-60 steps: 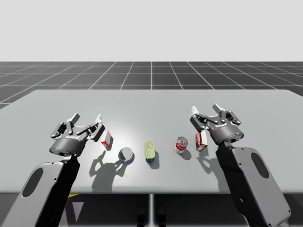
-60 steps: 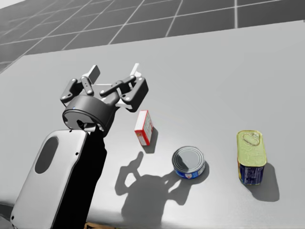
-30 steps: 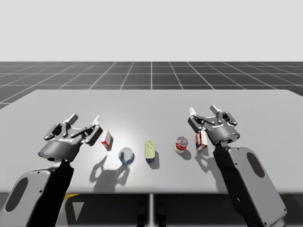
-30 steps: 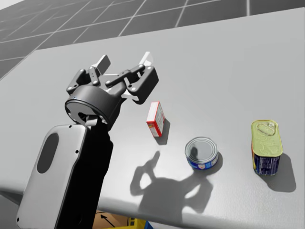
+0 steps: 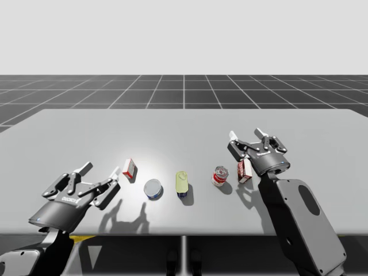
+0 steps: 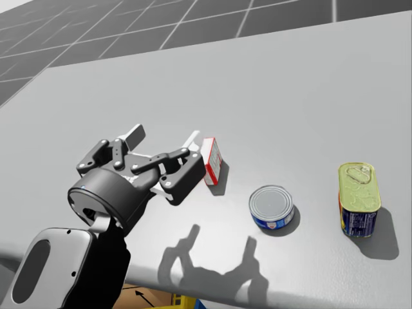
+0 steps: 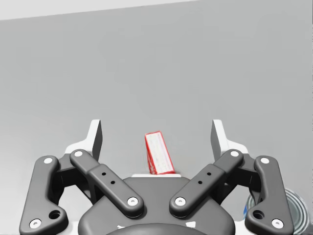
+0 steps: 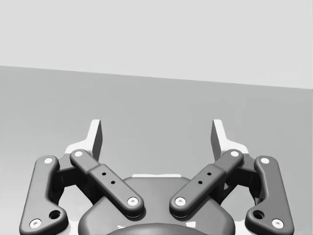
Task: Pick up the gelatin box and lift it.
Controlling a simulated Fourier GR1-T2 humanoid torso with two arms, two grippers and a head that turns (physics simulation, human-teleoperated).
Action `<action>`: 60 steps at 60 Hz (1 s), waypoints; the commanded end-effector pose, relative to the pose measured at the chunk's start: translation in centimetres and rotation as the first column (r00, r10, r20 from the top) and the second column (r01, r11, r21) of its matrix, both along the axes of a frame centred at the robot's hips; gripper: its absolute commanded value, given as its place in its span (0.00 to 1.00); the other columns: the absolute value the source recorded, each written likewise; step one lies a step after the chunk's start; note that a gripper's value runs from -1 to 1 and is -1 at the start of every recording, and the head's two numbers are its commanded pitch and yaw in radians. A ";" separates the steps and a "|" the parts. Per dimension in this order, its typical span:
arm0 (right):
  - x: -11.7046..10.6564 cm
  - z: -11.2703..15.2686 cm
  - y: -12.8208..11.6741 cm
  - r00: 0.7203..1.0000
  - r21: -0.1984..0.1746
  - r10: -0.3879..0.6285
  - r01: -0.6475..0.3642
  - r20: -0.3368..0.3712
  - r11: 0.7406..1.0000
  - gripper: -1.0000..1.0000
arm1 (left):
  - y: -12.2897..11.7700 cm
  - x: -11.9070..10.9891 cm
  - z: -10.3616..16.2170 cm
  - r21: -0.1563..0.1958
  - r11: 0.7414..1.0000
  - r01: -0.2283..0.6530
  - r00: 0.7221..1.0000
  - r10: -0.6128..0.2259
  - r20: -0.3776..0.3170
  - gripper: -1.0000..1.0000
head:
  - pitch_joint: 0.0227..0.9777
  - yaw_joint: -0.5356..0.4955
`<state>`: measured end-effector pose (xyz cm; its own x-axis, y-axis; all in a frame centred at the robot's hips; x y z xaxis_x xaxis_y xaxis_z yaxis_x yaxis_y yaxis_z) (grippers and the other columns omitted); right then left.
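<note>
The grey table (image 5: pixel 184 126) carries a loose row of five small things running across in front of me. My left arm comes in at the near left corner. My left gripper (image 5: pixel 100 170) hangs well above the tabletop close to the near edge, its fingers spread wide with nothing between them. My right gripper (image 5: pixel 246 137) is just as wide open and just as empty, held up near a dark red box (image 5: pixel 245 170) and a red-and-white can (image 5: pixel 220 176) at the far right of the row.

In the middle of the row stand an oblong can with a yellow-green lid (image 5: pixel 181 184) and a flat round blue can (image 5: pixel 153 188).

The gelatin box (image 5: pixel 129 167), red with a white face, is the leftmost thing, so my left arm is clearly the nearer one. In the left wrist view the gelatin box (image 7: pixel 159 153) lies straight ahead of the left gripper (image 7: pixel 156 125), about centred on the gap and beyond the fingertips, touching neither. In the head view the gelatin box (image 6: pixel 212 160) stands on a narrow edge. Its long top edge runs away from me, roughly in line with the gripper's reach, so its thin width faces the two fingers. From there the left gripper (image 6: pixel 164 138) looks to need a move down to bracket the box before it closes.
</note>
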<state>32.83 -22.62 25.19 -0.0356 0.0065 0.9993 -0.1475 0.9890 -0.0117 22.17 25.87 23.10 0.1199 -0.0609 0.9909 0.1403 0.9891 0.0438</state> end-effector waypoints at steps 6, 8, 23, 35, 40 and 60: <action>0.0 0.0 -0.1 1.000 0.005 -0.001 0.001 -0.002 1.000 0.00 | -0.5 -1.2 -4.5 -0.022 1.000 0.014 0.993 -0.016 -0.116 0.00 | 0.82 0.91; 0.0 0.0 -0.1 1.000 0.007 0.000 0.000 -0.003 1.000 0.00 | -0.6 -1.0 -5.0 -0.020 1.000 0.013 0.992 -0.016 -0.125 0.00 | 0.82 0.91; 0.0 0.0 -0.1 1.000 0.002 0.000 0.000 -0.002 1.000 0.00 | -1.0 1.4 -7.0 -0.025 0.999 -0.025 0.989 0.021 -0.147 0.00 | 0.82 0.90; 0.1 0.0 -0.2 1.000 -0.006 -0.005 0.005 0.003 1.000 0.00 | -1.1 4.0 -7.9 -0.054 0.997 -0.053 0.983 0.043 -0.176 0.00 | 0.82 0.89; 0.1 0.0 -0.2 1.000 -0.008 -0.007 0.007 0.003 1.000 0.00 | -1.4 4.9 -8.2 -0.056 0.997 -0.058 0.981 0.046 -0.187 0.00 | 0.82 0.89; 0.0 0.1 -0.3 0.999 -0.013 -0.024 0.024 0.022 1.000 0.00 | -1.9 6.9 -9.2 -0.027 0.995 -0.094 0.978 0.087 -0.188 0.03 | 0.80 0.89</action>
